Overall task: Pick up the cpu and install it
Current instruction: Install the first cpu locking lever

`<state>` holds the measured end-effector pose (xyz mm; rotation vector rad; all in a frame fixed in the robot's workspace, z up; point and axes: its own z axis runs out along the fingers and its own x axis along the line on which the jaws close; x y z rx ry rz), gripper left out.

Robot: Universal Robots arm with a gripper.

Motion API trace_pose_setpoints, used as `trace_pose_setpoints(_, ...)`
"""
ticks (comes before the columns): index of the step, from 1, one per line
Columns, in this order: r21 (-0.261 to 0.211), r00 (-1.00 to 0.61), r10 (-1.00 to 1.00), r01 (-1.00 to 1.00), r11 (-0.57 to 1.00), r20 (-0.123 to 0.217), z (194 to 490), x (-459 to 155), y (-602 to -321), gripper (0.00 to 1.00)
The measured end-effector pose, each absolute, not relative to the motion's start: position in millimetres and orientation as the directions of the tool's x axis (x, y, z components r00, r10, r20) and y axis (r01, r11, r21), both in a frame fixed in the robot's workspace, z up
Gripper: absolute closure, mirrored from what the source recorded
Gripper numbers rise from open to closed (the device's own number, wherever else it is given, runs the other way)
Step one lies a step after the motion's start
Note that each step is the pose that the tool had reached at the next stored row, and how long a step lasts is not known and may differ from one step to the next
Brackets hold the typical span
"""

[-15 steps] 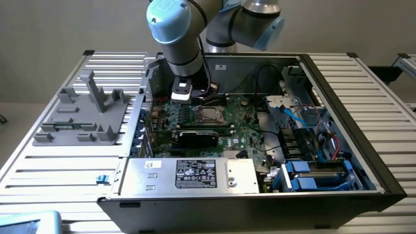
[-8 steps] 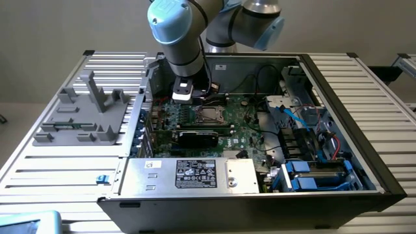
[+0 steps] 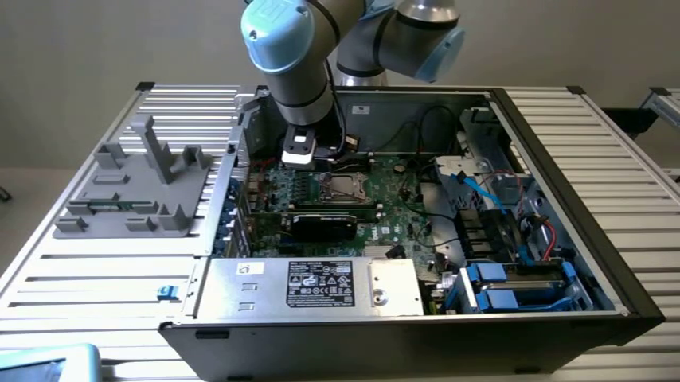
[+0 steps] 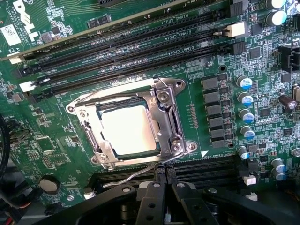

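Note:
The cpu [image 4: 129, 129], a flat square chip with a pale shiny top, lies inside the socket on the green motherboard, and the socket's metal frame [image 4: 164, 117] is folded down around it. My gripper [image 4: 160, 176] is shut, its two dark fingers pressed together with nothing between them. Its tips sit just beside the socket, at the end of the thin wire lever [image 4: 133, 176]. In the exterior view the gripper [image 3: 330, 159] hangs inside the open computer case, right above the socket with the cpu [image 3: 342, 188].
Memory slots [image 4: 126, 47] run along one side of the socket, and capacitors [image 4: 243, 108] stand on another. In the case, a black card [image 3: 324, 223], cables [image 3: 425, 135], drive bays [image 3: 510, 278] and the power supply [image 3: 308, 282] crowd the board. A grey fixture with posts [image 3: 143, 183] stands outside.

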<state>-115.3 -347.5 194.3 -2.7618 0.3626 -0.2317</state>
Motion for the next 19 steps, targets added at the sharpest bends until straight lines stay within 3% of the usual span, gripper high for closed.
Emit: trace_pose_setpoints(19, -0.358, 0.953, -0.277, -0.218, -0.908, 0.123, 189.1, -110.1, -347.6, 0.89)
